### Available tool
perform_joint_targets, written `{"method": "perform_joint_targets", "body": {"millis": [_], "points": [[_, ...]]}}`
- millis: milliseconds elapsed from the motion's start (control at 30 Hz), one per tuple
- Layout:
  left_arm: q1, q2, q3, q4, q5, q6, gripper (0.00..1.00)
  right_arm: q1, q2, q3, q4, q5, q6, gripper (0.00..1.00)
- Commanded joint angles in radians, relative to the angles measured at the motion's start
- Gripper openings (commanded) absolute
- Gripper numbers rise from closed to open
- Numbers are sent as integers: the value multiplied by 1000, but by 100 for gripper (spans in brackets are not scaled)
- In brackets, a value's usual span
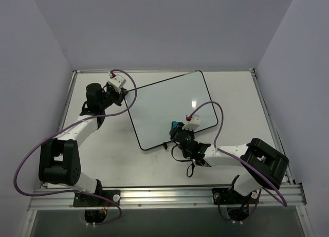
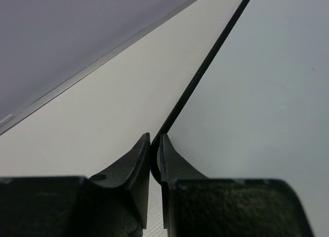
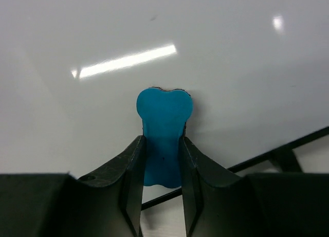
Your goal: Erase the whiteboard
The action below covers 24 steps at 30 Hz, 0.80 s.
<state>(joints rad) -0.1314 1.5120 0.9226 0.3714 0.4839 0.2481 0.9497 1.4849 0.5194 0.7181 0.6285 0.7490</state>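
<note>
The whiteboard (image 1: 164,106) lies tilted on the table, white with a thin black frame, and I see no writing on it. My left gripper (image 1: 123,96) is shut on the board's left corner; in the left wrist view the black frame edge (image 2: 205,67) runs into the closed gripper (image 2: 154,160). My right gripper (image 1: 178,131) is shut on a small blue eraser (image 3: 163,134), which presses on the board surface (image 3: 154,36) near its near edge. The eraser also shows blue in the top view (image 1: 177,126).
A black clip (image 3: 282,157) sits on the board's near edge by the right gripper. The white table (image 1: 236,98) is walled by a metal rim and purple-grey walls. Purple cables loop from both arms.
</note>
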Motion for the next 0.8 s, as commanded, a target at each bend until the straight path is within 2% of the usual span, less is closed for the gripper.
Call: {"method": "perform_joint_targets", "body": {"millis": [0,200,300,400,500,633,767], "points": [[-8,-1,-41,-57,5,13,2,-119,-66,-93,-201,65,119,0],[-10,-12,-50,-42,9,10,2,-308,-192,-160,-187,-52,75,0],[-11,-16,-50,-38,12,10,2,-342,-210,-157,-142,-111,24,0],[-16,-29,-51,-40,9,13,2,-354,-163,-118,-88,-199,-63,0],[-25,-48,-54,-43,2,19,2,-339,-78,-61,-17,-332,-169,0],[-37,-72,-65,-40,-4,23,2,-189,30,46,-9,-305,-244,0],[-59,-73,-70,-49,-24,37,2,-126,81,128,17,-306,-278,0]]}}
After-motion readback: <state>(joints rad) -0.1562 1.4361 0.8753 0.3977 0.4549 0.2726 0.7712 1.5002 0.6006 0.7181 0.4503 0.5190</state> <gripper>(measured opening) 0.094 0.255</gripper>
